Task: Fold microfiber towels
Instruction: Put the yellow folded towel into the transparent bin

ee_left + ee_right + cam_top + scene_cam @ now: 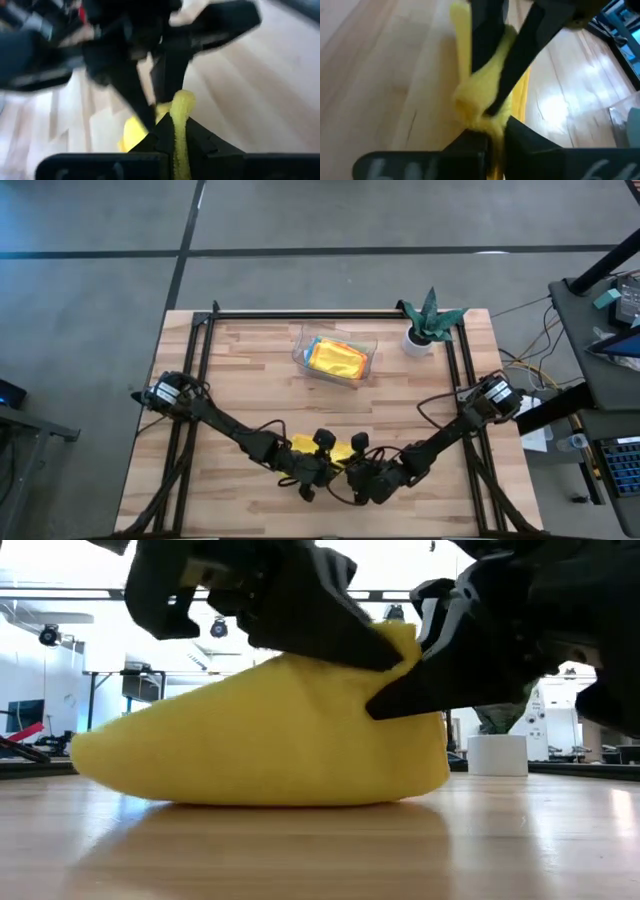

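Yellow towel (322, 448) lies bunched at the table's (250, 380) 6 o'clock edge; left gripper (318, 470) and right gripper (352, 467) both pinch it shut, nearly touching; bare wood toward 12; tray (335, 357) well apart.

No text, label, brand, number or sign can be read in any view.

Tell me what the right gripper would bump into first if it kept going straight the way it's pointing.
Probably the left gripper. The right gripper, shut on the yellow towel, points across at it, and the right wrist view shows its dark fingers just beyond the cloth. Depth is uncertain.
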Robot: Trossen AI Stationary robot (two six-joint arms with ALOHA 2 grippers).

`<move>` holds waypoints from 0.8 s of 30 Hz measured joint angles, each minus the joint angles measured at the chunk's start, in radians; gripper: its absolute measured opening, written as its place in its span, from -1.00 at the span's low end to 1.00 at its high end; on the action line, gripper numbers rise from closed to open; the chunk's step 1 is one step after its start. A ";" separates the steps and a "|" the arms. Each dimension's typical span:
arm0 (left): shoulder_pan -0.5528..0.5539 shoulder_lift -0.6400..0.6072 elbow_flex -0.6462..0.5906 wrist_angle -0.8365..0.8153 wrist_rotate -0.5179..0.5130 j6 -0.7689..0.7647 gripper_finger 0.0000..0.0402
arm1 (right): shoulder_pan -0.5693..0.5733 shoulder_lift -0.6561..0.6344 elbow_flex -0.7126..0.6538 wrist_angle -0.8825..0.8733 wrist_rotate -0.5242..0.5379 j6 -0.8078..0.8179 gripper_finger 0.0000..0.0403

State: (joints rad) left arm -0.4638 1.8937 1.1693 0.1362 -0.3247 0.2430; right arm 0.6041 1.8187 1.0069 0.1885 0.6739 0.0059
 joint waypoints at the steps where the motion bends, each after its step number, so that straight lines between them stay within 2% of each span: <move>1: -0.001 -0.018 0.000 -0.043 -0.020 -0.013 -0.95 | 0.000 0.000 0.000 0.000 0.001 0.001 -0.91; 4: -0.001 -0.101 -0.001 -0.184 -0.060 -0.055 -0.81 | -0.003 -0.001 0.000 -0.004 0.004 0.020 -0.95; 9: -0.026 -0.258 -0.026 -0.330 -0.079 -0.232 -0.48 | 0.000 -0.001 0.000 -0.018 0.006 0.078 -0.95; 14: -0.088 -0.329 -0.120 -0.339 -0.075 -0.276 -0.24 | -0.001 -0.001 0.000 -0.023 0.008 0.116 -0.95; 18: -0.156 -0.330 -0.201 -0.346 -0.066 -0.389 -0.16 | 0.000 -0.001 0.000 -0.023 0.008 0.120 -0.96; 24: -0.235 -0.306 -0.306 -0.252 -0.070 -0.558 -0.16 | -0.003 -0.001 0.000 -0.023 0.009 0.132 -0.96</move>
State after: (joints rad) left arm -0.6987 1.5875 0.8635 -0.1158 -0.3950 -0.3153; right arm 0.6014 1.8175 1.0073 0.1657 0.6830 0.1379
